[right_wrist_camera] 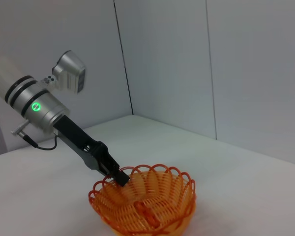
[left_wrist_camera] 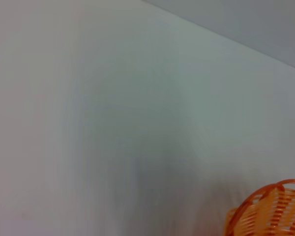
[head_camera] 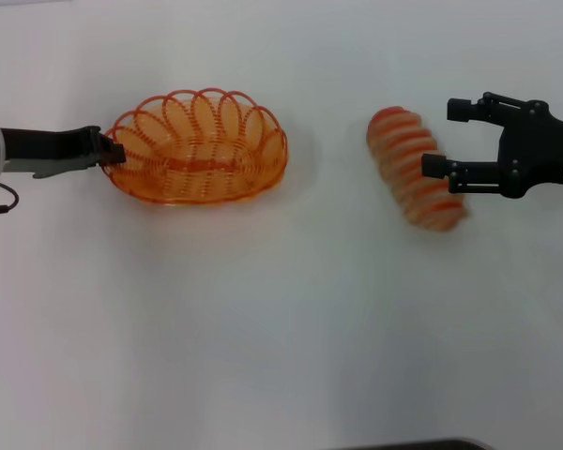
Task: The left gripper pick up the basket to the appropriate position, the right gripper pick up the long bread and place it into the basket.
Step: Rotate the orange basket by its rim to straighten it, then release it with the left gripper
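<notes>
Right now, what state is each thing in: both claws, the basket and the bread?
left claw: at the basket's left end, gripping the rim.
basket: upright on the table, empty.
right claw: open, fingers straddling the bread's right end, not yet shut.
long bread: lying on the table, outside the basket, to its right.

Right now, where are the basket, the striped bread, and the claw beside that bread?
basket (head_camera: 199, 173), head view, near woven side wall.
long bread (head_camera: 405, 161), head view, middle of its ridged top.
right gripper (head_camera: 443, 141), head view, gap between its two open fingertips.
</notes>
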`<state>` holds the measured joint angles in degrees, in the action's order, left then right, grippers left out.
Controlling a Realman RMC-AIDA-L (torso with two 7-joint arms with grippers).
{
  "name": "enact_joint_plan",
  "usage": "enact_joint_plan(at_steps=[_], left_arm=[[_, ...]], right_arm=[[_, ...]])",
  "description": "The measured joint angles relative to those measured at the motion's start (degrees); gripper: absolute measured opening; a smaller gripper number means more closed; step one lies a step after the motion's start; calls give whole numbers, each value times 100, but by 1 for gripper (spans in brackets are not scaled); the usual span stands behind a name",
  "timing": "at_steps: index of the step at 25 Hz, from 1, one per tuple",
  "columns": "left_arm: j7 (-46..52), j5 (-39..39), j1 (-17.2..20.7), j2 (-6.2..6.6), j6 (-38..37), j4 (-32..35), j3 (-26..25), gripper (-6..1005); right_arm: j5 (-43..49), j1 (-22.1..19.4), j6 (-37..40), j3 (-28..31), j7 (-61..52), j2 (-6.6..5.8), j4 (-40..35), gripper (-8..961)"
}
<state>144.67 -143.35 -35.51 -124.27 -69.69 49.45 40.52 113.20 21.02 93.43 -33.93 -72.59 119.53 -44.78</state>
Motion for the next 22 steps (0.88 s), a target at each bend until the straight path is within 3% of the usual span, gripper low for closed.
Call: enact_joint_plan(at_steps=[22], left_arm=[[-7, 139, 0, 22, 221, -235, 142, 79]], right_arm=[[0, 31, -126, 0, -30, 0, -5, 930]])
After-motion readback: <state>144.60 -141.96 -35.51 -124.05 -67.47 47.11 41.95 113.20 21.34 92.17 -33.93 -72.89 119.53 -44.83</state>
